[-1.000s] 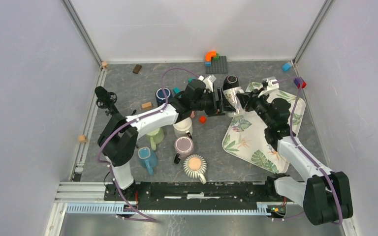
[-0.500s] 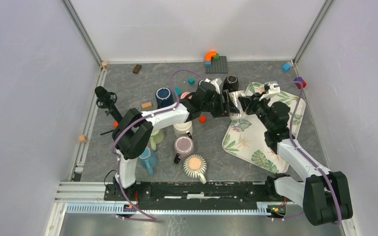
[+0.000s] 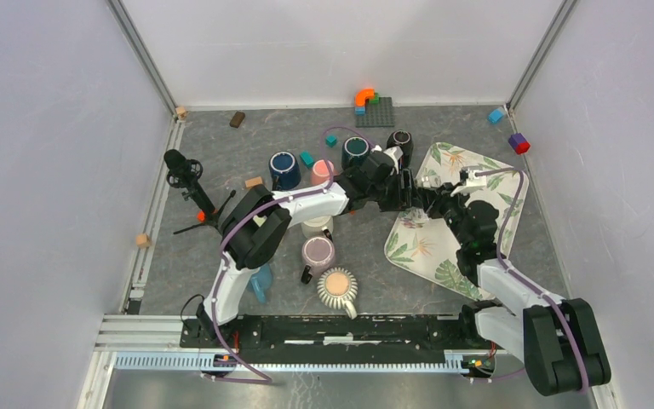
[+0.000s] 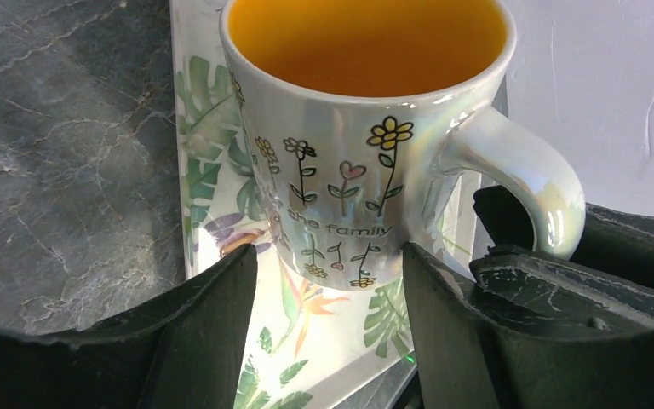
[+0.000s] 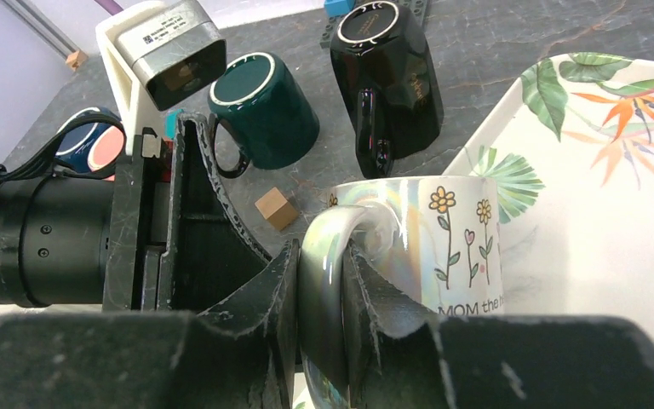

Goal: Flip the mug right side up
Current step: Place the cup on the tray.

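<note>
Clamping mug (image 4: 341, 170) handle between right fingers (image 5: 255, 332) to control tilt; bracketing body with spread left fingers (image 4: 196, 332), steadying it upright over tray (image 5: 596, 170).

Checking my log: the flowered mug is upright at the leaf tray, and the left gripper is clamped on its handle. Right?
No: the right gripper, not the left, is clamped on the handle of the mug, as the right wrist view shows. The rest holds.

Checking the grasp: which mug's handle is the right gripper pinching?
The white flowered mug, yellow inside, above the leafy tray; the right gripper clamps its handle. Dark mugs nearby are untouched.
</note>
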